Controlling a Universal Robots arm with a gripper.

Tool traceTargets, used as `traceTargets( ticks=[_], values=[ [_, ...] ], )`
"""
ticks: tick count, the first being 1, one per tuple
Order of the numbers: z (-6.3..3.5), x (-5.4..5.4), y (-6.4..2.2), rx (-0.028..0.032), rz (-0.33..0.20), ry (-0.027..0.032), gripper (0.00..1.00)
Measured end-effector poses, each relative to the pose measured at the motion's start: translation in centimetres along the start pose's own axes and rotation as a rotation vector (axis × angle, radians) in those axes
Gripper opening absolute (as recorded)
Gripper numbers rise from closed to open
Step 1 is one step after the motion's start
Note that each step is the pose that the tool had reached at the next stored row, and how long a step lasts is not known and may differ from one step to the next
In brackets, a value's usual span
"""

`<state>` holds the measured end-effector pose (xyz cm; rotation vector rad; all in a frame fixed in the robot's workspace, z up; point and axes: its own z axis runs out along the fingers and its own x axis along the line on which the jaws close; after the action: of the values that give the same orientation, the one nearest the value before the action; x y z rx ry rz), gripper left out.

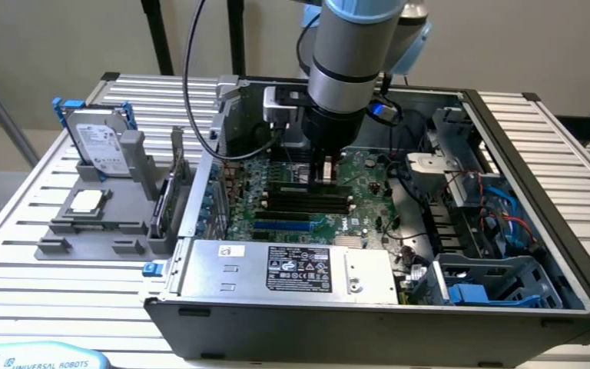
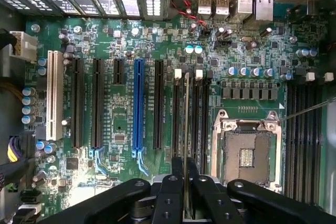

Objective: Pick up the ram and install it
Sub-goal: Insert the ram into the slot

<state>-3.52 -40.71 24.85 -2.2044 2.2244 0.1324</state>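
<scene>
My gripper [image 2: 185, 182] is shut on the ram [image 2: 186, 129], a thin green stick seen edge-on between the black fingers [image 2: 170, 192]. The ram runs lengthwise along the black memory slots [image 2: 177, 114] with white end clips, beside the open processor socket [image 2: 247, 156] on the green motherboard [image 2: 115, 124]. In the exterior view the gripper [image 1: 325, 173] is lowered inside the open computer case [image 1: 521, 231], just above the black slots [image 1: 306, 201]. Whether the ram touches a slot I cannot tell.
On the grey holder [image 1: 90, 238] at the exterior view's left stand a hard drive [image 1: 101, 142], a square silver processor chip [image 1: 85, 201] and a green card with a bracket [image 1: 177, 192]. The power supply [image 1: 290, 269], cables [image 1: 449, 192] and case walls surround the board.
</scene>
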Motion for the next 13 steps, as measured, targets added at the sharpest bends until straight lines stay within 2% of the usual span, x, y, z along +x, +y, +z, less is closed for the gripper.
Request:
traceTargets(
  ticks=[3, 7, 8, 13],
  values=[
    [0.47, 0.03, -0.05, 0.001, 0.002, 0.0035, 0.14],
    [0.88, 0.06, -0.09, 0.0032, 0.003, 0.0166, 0.14],
    [0.95, 0.06, -0.1, 0.0033, 0.003, 0.0182, 0.14],
    [1.06, 0.07, -0.11, 0.0034, 0.002, 0.0183, 0.14]
  ],
)
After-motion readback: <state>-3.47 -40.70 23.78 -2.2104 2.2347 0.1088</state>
